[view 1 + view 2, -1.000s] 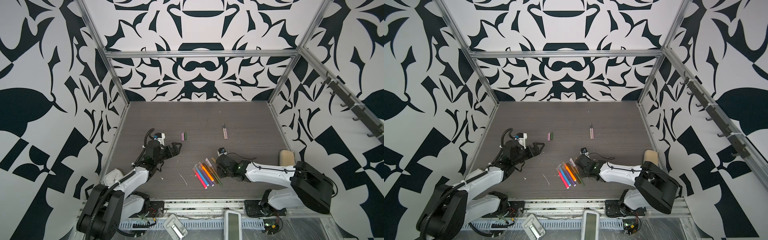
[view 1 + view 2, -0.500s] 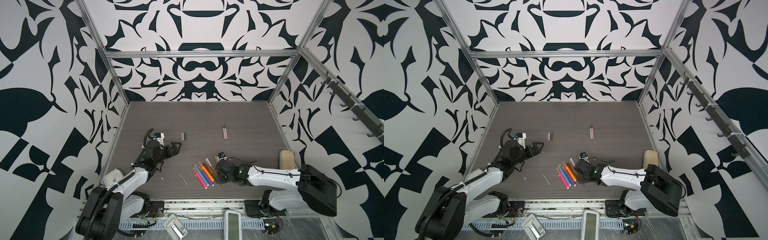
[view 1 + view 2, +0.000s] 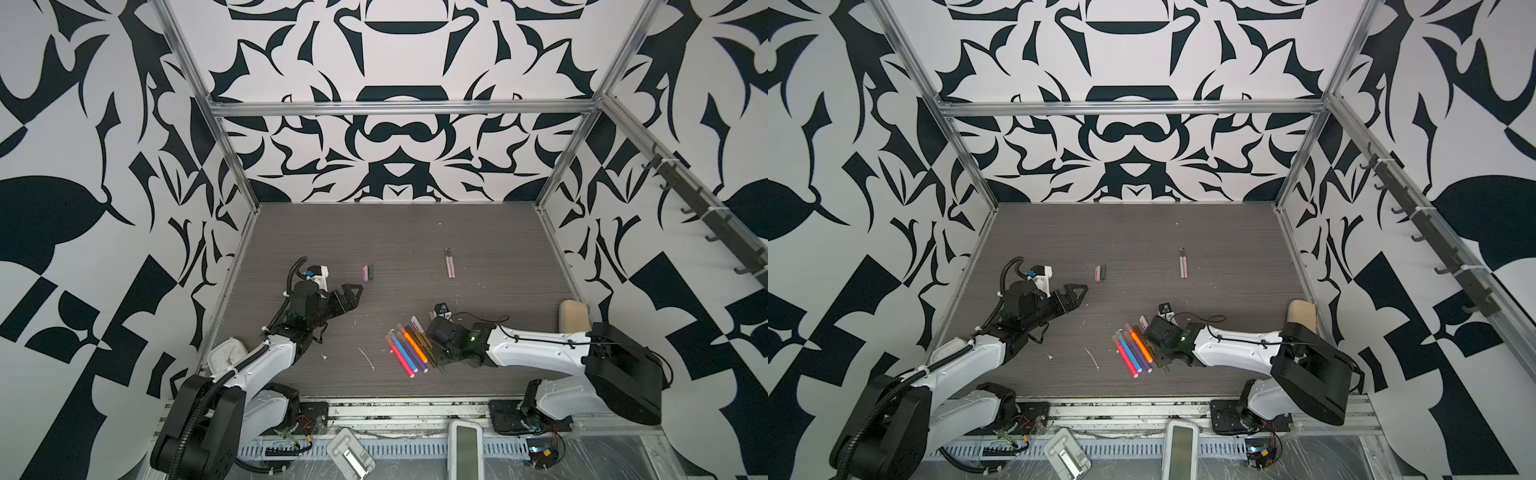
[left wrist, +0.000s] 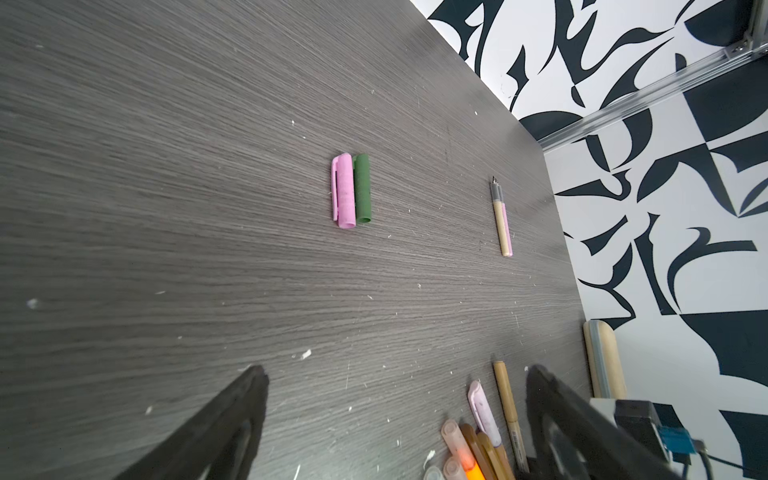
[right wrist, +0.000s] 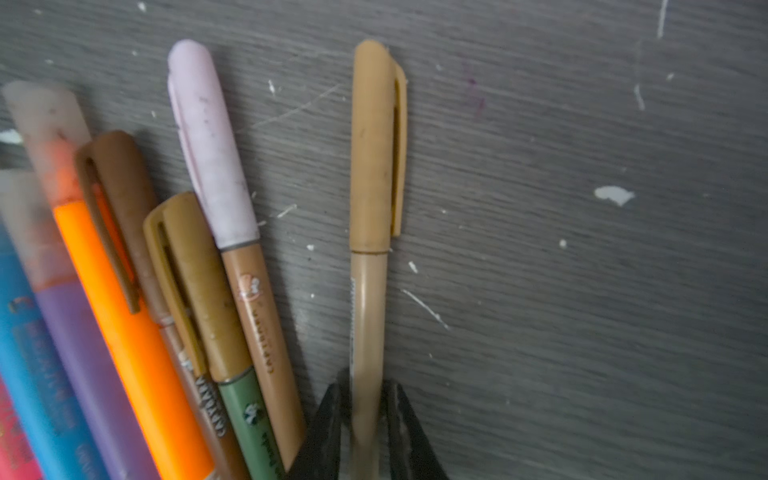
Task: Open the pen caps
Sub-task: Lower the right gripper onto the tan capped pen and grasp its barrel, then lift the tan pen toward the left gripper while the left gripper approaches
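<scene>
Several capped pens lie fanned together near the table's front, orange, purple, blue and pink among them. My right gripper is closing on the barrel of a tan pen at the right edge of that fan. The pen lies on the table with its tan cap on. In both top views this gripper sits low beside the fan. A pink cap and a green cap lie loose side by side. My left gripper hovers open and empty near them.
Two uncapped pens lie together further back. A beige block leans on the right wall. A white timer sits by the left arm's base. Small white flecks dot the grey table.
My right gripper has slid toward the table's front along the fan of pens, and its jaws have narrowed around the tan pen's barrel. The left arm has not moved.
</scene>
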`<move>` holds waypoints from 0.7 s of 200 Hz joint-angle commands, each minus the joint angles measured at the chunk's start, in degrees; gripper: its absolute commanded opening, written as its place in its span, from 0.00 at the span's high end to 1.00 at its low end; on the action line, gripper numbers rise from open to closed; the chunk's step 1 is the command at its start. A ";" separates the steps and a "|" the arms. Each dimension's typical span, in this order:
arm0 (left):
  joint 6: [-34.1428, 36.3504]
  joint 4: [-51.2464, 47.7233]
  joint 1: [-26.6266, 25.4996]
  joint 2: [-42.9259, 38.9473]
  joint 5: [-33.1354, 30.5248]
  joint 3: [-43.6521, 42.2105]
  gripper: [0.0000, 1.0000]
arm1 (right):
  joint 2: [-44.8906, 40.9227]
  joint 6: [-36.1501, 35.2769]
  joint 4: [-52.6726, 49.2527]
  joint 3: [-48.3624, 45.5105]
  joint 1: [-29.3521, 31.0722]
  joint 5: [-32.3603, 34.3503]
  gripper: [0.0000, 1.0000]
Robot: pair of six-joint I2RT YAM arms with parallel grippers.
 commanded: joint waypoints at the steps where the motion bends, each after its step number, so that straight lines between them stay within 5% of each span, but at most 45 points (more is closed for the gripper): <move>1: -0.03 -0.36 0.18 -0.83 0.24 -0.44 0.01 | 1.87 0.44 -5.68 -0.13 0.12 1.24 0.82; 115: 0.05 0.01 0.43 -0.23 0.72 -0.50 0.00 | 3.09 -0.70 -7.68 1.21 0.22 3.04 0.88; 140: -0.03 0.30 0.33 -0.01 1.39 -0.34 0.11 | 1.93 -1.47 -7.95 1.63 -0.26 3.28 0.94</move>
